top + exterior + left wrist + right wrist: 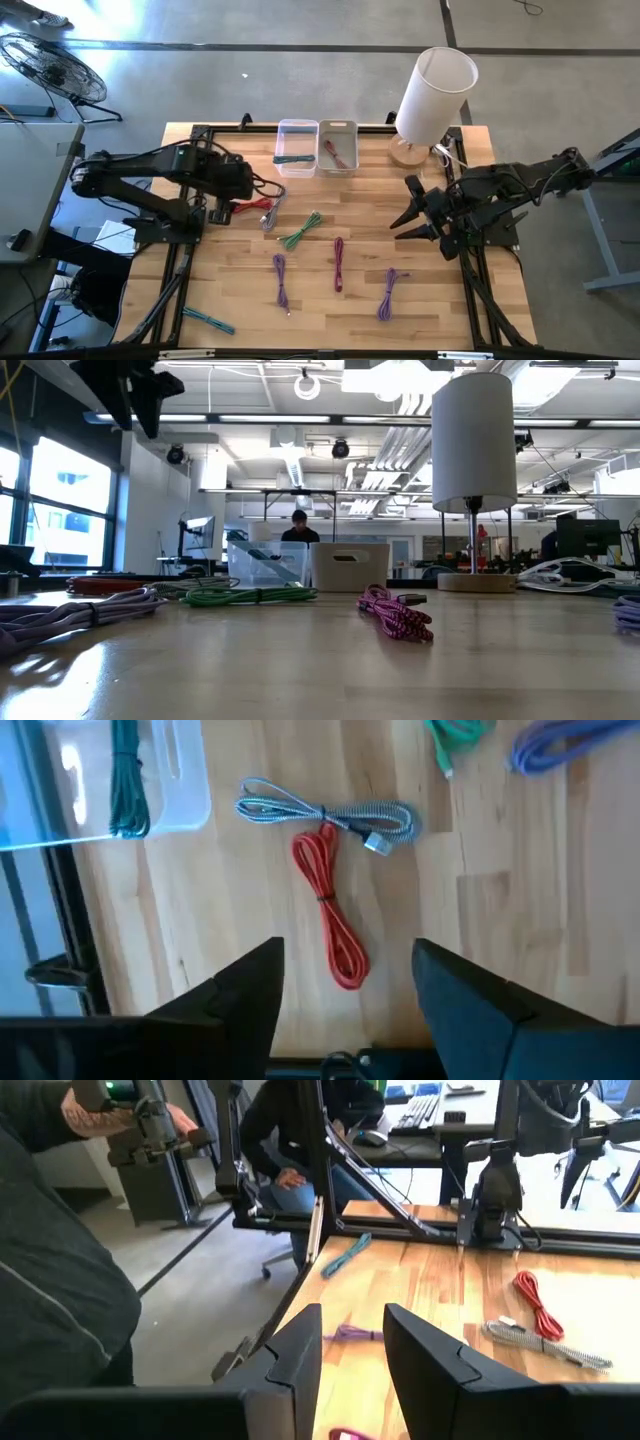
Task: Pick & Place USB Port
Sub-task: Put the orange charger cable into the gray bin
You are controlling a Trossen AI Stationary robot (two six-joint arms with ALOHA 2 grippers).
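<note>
Nearest the front edge of the bench [420,330]: one teal cable [208,319] at the left corner, well apart from the rest. Next, two purple cables [280,280] and one magenta cable [339,263] spread in a loose row mid-bench, each bundled and apart, likely so that any one can be taken singly. Then one green cable [300,231], and beside it a grey braided USB cable [330,813] touching one red cable [330,910].

Left claw [345,1000] poised directly over the red cable, fingers spread wide with nothing between them; apparently lined up for a pick, red coil centred in the gap. Right claw [418,212] parked at the right side, also spread open and empty, seemingly waiting.

Farthest back: two bins side by side, a clear bin [297,150] holding one dark green cable, a white bin [338,146] holding one reddish cable; presumably the drop points. One white lamp [430,100] at the rear right corner.
</note>
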